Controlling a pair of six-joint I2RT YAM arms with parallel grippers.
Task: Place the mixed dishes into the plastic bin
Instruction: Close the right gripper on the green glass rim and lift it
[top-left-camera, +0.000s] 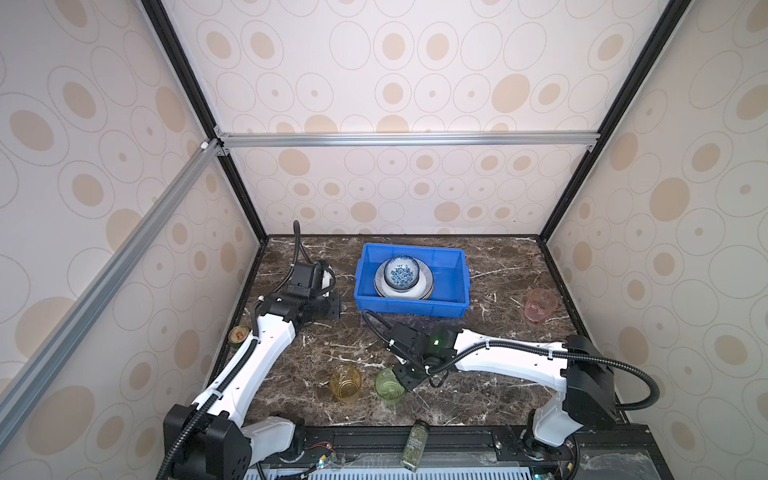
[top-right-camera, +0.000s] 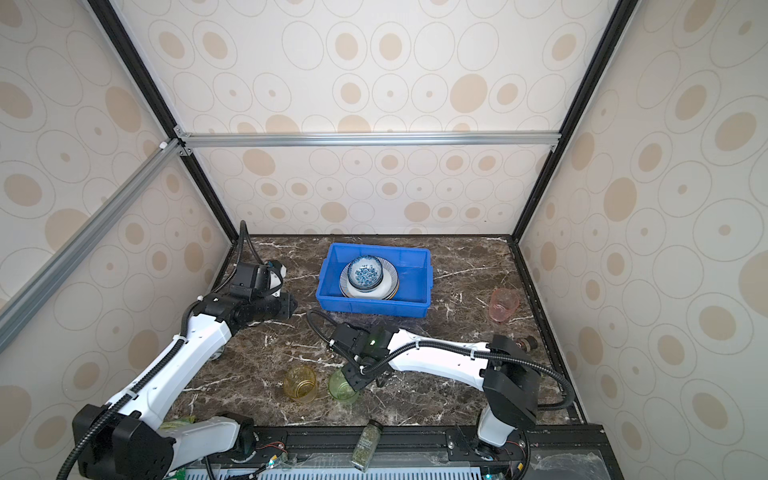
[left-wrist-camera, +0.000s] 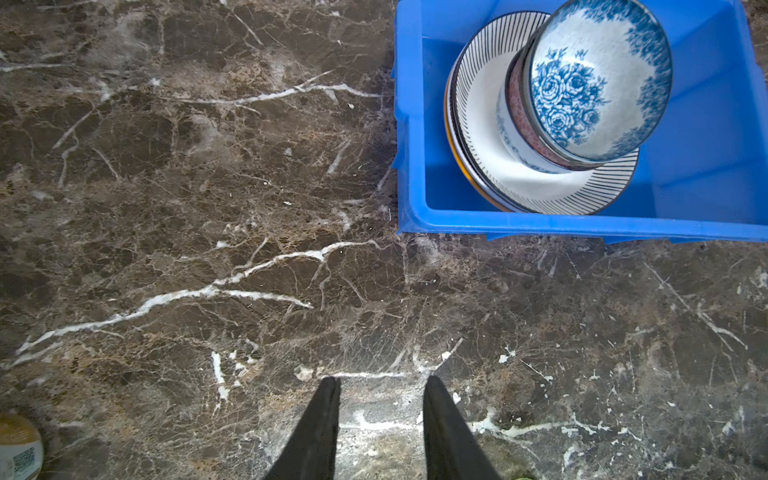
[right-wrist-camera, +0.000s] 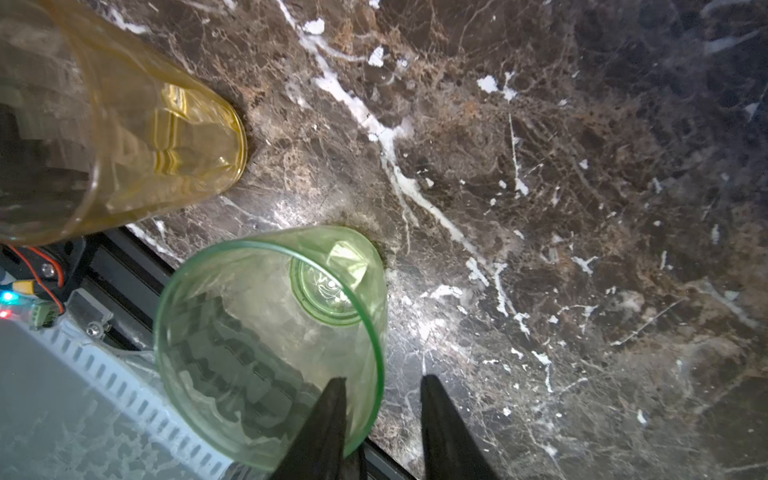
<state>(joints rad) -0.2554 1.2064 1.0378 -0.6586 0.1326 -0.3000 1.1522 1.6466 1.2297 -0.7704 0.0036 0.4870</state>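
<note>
The right claw (right-wrist-camera: 384, 379) is spread astride the rim of the green tumbler (right-wrist-camera: 249, 332), one finger inside. The left claw (left-wrist-camera: 380, 379) hangs spread over the counter (left-wrist-camera: 187, 187) near the blue bin (left-wrist-camera: 409, 166).

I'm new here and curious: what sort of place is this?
Likely a robot test booth: wallpapered panels on an aluminium frame enclose a marble tabletop, with two robot arms and a blue bin.

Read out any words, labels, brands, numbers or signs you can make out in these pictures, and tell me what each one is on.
No text here can be read well enough to quote.
Label on the spice jar: there is printing, but it is too small and blurred to read.
Label on the tin can: a square code mark shows, with no legible words.
</note>
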